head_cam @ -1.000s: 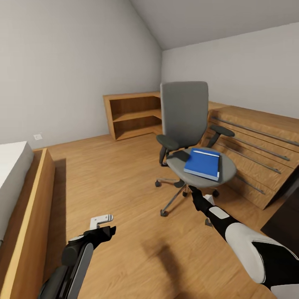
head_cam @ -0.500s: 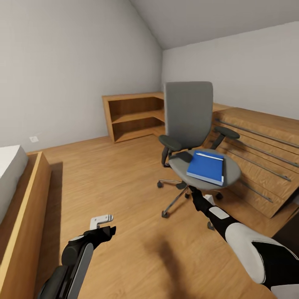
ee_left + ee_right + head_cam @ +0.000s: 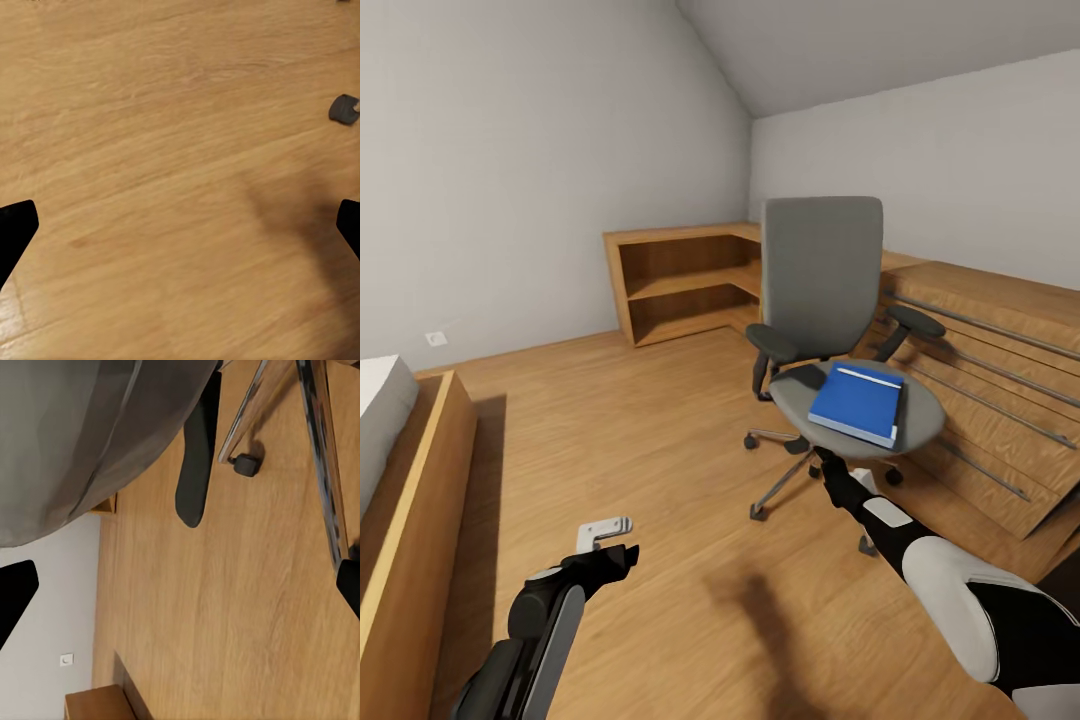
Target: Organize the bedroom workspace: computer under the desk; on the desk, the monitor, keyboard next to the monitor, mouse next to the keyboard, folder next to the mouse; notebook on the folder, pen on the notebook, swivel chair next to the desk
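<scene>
We see the chair (image 3: 830,330) standing at two o'clock on the floor (image 3: 660,440), its seat carrying the folder (image 3: 857,403), which lies flat with a dark shadow (image 3: 797,376) just beside it at nine o'clock. Our right arm (image 3: 920,560) reaches toward the seat's near edge, probably to take the folder or push the chair; its fingers (image 3: 15,596) stand spread, with only floor and wall between them and nothing pinched. The left fingers (image 3: 605,528) hover low over bare floor, also spread and empty. A shelf (image 3: 680,280) stands at twelve o'clock, a bed (image 3: 390,470) at nine. No desk can be identified with certainty.
</scene>
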Robot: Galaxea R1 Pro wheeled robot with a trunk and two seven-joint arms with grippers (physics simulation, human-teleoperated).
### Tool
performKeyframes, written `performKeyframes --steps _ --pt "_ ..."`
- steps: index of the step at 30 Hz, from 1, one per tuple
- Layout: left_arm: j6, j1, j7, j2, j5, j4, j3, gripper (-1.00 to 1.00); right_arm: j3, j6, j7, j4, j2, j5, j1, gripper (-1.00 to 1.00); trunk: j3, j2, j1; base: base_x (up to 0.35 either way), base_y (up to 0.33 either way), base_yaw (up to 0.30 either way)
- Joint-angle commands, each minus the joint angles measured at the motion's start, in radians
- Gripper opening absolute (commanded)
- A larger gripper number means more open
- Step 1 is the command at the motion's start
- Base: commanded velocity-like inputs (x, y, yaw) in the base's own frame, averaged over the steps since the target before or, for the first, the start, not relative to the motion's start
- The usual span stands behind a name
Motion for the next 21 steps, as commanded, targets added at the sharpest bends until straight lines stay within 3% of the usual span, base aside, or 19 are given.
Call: performKeyframes --steps 1,12,21 --pt "0.003 -0.001 0.009 0.0 0.011 -0.001 -0.001 1.0 -0.008 0.006 0.003 0.0 0.0 -0.001 -0.001 1.0 -0.001 0.0 0.0 0.005 0.0 0.0" --pt "0.003 -0.001 0.009 0.0 0.011 -0.001 -0.001 1.0 -0.008 0.007 0.003 0.0 0.0 0.0 -0.001 1.0 -0.001 0.0 0.0 -0.007 0.0 0.0" --pt "0.003 -0.001 0.009 0.0 0.011 -0.001 -0.001 1.0 -0.008 0.007 0.003 0.0 0.0 0.0 -0.001 1.0 -0.001 0.0 0.0 -0.204 0.0 0.0"
